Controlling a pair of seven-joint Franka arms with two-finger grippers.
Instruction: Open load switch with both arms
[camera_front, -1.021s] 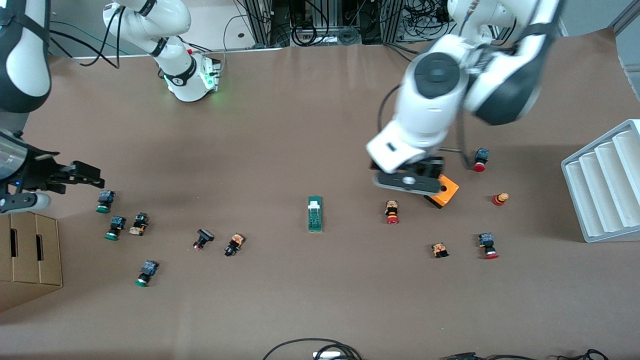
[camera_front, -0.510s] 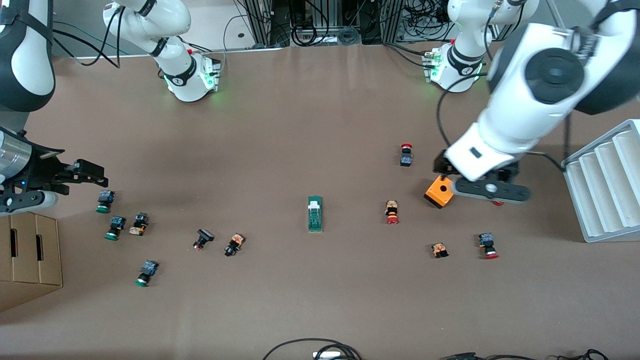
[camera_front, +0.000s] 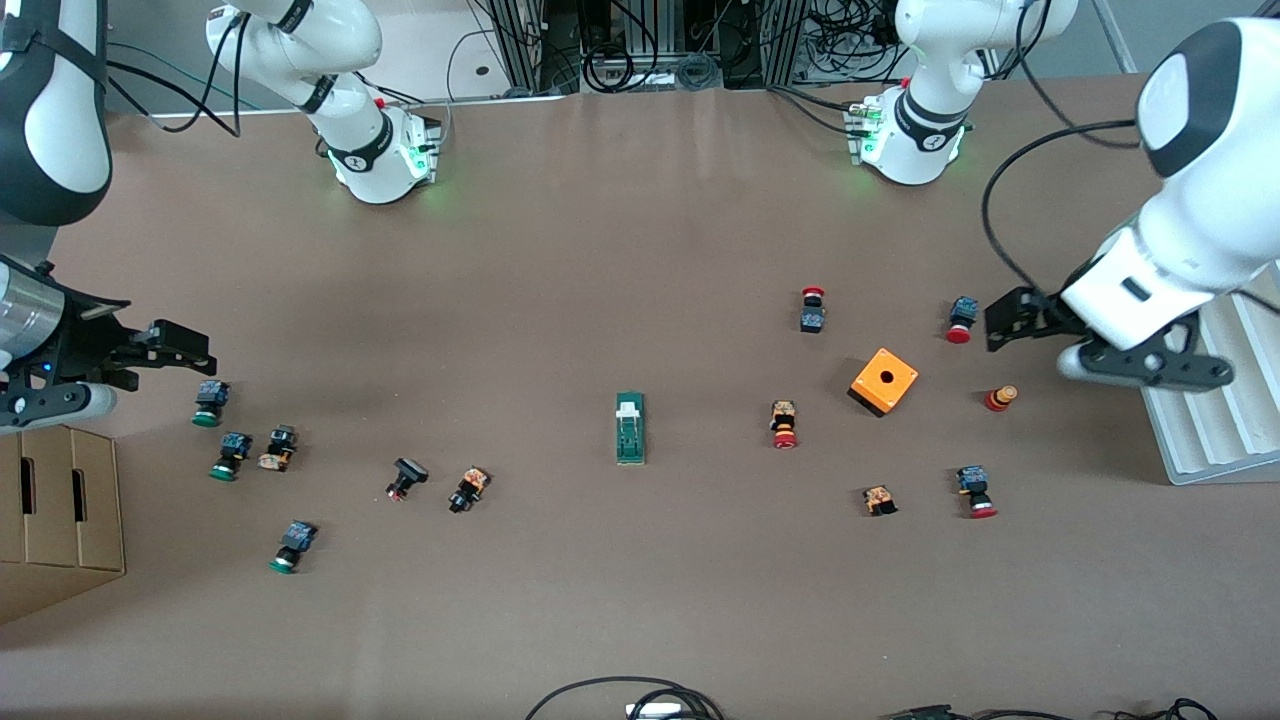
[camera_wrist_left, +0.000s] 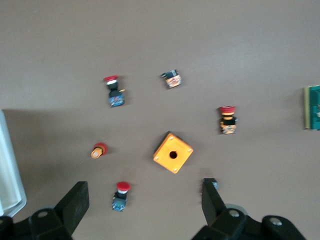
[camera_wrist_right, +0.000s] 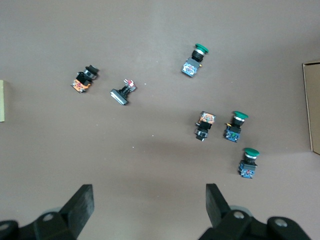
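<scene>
- At the left arm's end of the table, the left gripper (camera_front: 1005, 325) hangs over the brown table (camera_front: 600, 250) beside the white ridged tray (camera_front: 1215, 400); its arm bends in from above the tray, and the fingers (camera_wrist_left: 75, 205) are spread wide with nothing between them.
- At the right arm's end, the right gripper (camera_front: 185, 350) hovers above the green-capped buttons — fingers (camera_wrist_right: 80, 205) parted, empty — next to a cardboard box (camera_front: 60, 510).
- The load switch (camera_front: 630, 428) lies flat near the middle of the table, its white piece at the end toward the robots' bases, well apart from both grippers.
- The tray's grooves show nothing in them; whether the cardboard box holds anything cannot be told.
- 1 orange box (camera_front: 884, 381) with a hole sits between the switch and the left gripper.
- Around it: 5 red-capped buttons (camera_front: 784, 424) and 1 small orange-and-black part (camera_front: 879, 499).
- Toward the right arm's end: 3 green-capped buttons (camera_front: 209, 402) — plus 3 black or orange-and-black parts (camera_front: 468, 489).
</scene>
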